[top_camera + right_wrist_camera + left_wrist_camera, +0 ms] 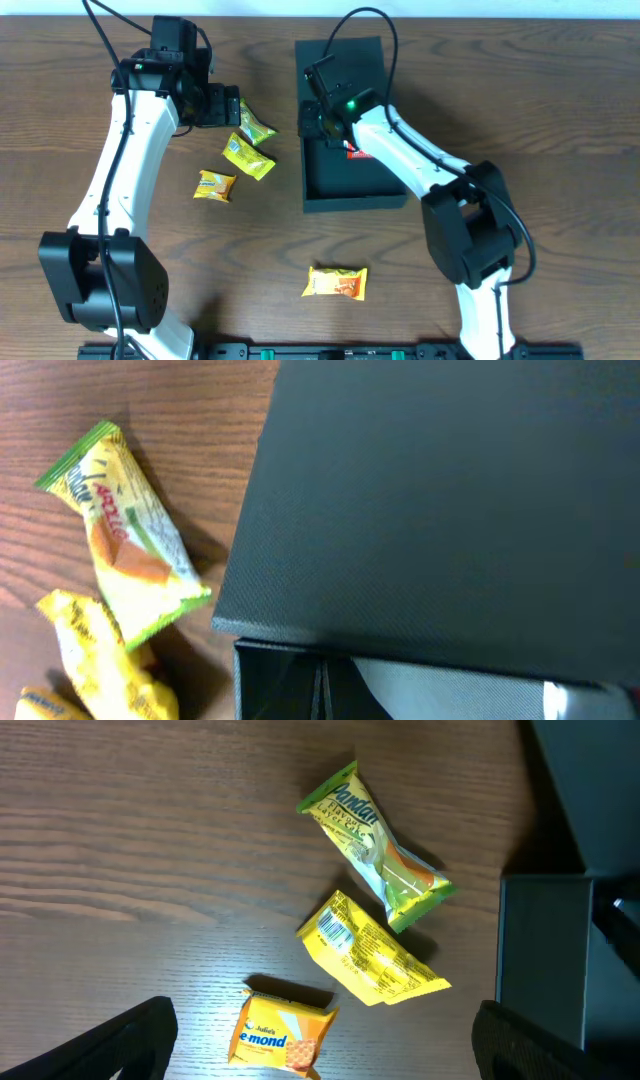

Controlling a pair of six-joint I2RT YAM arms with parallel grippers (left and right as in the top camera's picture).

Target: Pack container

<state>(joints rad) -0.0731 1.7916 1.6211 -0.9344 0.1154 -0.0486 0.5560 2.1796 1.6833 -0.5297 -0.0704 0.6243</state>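
Observation:
The dark teal container (352,192) lies open at mid-table, its flap lid (340,60) folded back. A red packet (358,152) shows inside it, partly under my right arm. My right gripper (318,120) hangs over the box's back left corner; in the right wrist view its fingers (320,685) are shut with nothing between them, just under the lid (450,490). My left gripper (325,1050) is open above the table, and a small yellow biscuit packet (282,1032) lies between its widely spread fingers. A green packet (375,845) and a yellow packet (372,952) lie beyond, left of the container (560,950).
An orange packet (335,283) lies alone near the front edge. The three loose packets, green (256,127), yellow (248,157) and the small yellow one (215,185), cluster left of the box. Something pale (450,695) shows inside the box.

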